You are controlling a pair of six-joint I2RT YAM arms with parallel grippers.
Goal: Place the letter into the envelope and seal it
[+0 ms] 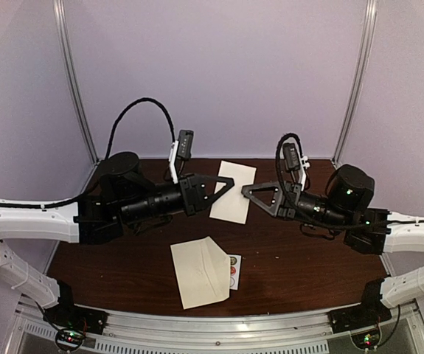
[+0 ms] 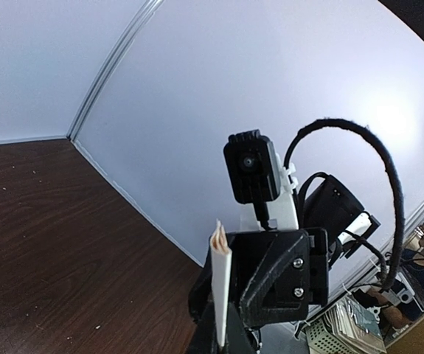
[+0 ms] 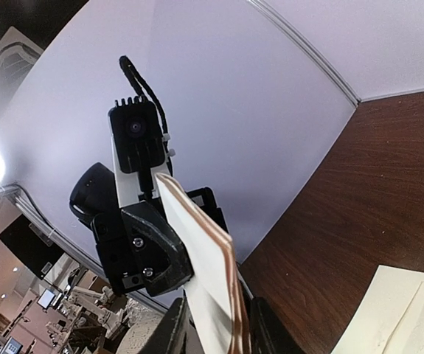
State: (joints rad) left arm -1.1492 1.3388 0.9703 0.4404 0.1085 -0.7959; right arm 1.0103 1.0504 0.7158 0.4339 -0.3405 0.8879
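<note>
Closest to the right wrist lens, the right gripper (image 3: 219,323) is standing with its jaws narrow on either side of a pinkish-white folded paper sheet, the letter (image 3: 206,265). Whether the pads are already pressing the paper I cannot tell. Straight across from those jaws, the left gripper (image 1: 231,182) is pinching the opposite edge of the letter, its jaws fully closed on it. The sheet is therefore hanging on edge between the two arms, above the far part of the dark brown wooden tabletop (image 1: 307,258).

Below both sets of jaws and nearer the arm bases, the plain cream rectangular paper envelope (image 1: 199,271) is lying flat on the tabletop, well apart from the letter. A small white card of round stickers (image 1: 234,271) is peeking out at its right edge. I cannot tell whether the flap is lying open.

Several things are looking risky here:
- **Dropping:** if the left jaws release before the right ones are truly biting, the letter is likely to fall and land askew.
- **Tearing or creasing:** if both are gripping while the arms are drawing apart, the thin paper could tear or crease.
- **Fanning open:** the folded layers are splaying slightly at the edge, so a shallow grip could let them fan open and snag on the envelope's mouth.
- **Sliding:** nothing is pinning the envelope, so it may slide when pushed.
</note>
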